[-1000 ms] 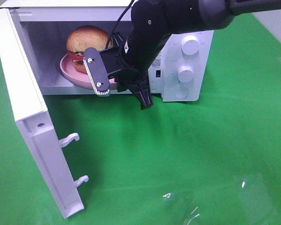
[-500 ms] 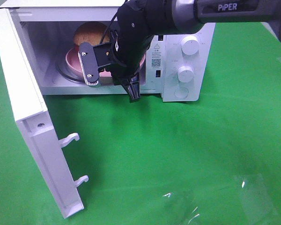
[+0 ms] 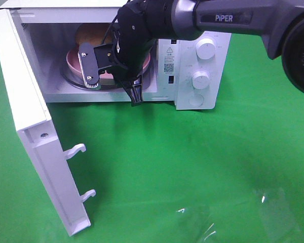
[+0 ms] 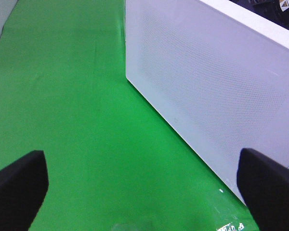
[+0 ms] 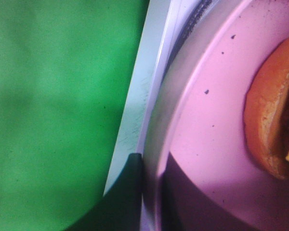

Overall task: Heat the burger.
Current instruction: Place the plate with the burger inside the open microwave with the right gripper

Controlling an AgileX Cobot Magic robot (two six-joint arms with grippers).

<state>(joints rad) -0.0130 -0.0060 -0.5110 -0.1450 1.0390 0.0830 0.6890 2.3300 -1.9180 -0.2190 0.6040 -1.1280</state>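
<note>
worktop (image 3: 202, 172): green; the microwave is stood on it.
microwave (image 3: 213, 96): cavity open; judged step is seating the plate on the turntable (image 3: 66, 80).
door (image 3: 25, 116): swung wide on the left, well out of the reach path.
left gripper (image 4: 144, 188): just beside the door's outer face; jaws wide apart, nothing held.
right gripper (image 3: 91, 71): reached into the cavity; jaws clamped on the near rim of the pink plate (image 3: 72, 59).
pink plate: over the turntable; whether it is set down cannot be told. It is best kept level, centred, and released only once seated.
burger (image 3: 87, 33): on the plate, deep in the cavity, part hidden by the arm, untouched by the jaws.
</note>
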